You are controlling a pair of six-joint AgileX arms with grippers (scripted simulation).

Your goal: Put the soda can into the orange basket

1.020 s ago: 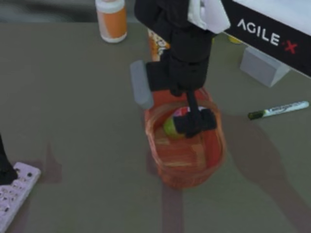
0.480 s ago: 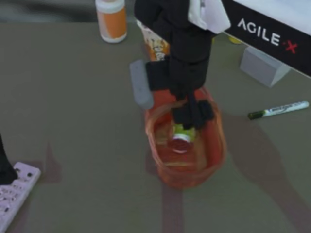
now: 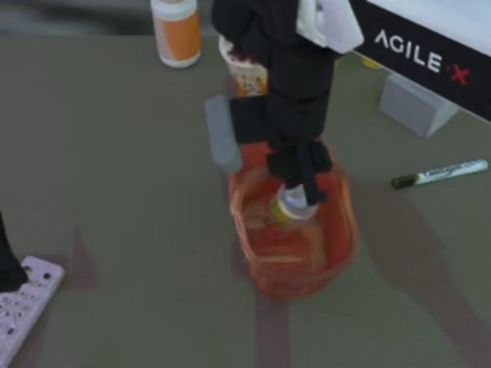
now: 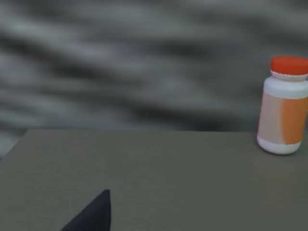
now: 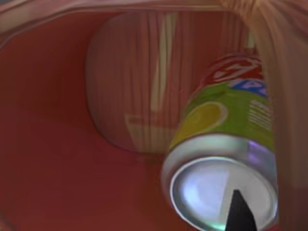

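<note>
one arm is at work: the right hand (image 3: 305, 178) hangs over the far part of the orange basket (image 3: 337, 244), which sits near the middle of the counter (image 3: 123, 153). the soda can (image 3: 290, 205) lies inside the basket, directly under and just in front of the hand, tilted, with one silver end facing up toward the wrist camera and its long axis leaning toward the basket's far wall. whether the fingers are apart or together cannot be told; the can looks free of them, judging by its lean. judgement: placement is effectively done, and the next move is a straight vertical retreat clear of the basket handles. the left hand (image 3: 9, 270) is parked at the counter's left edge.
</note>
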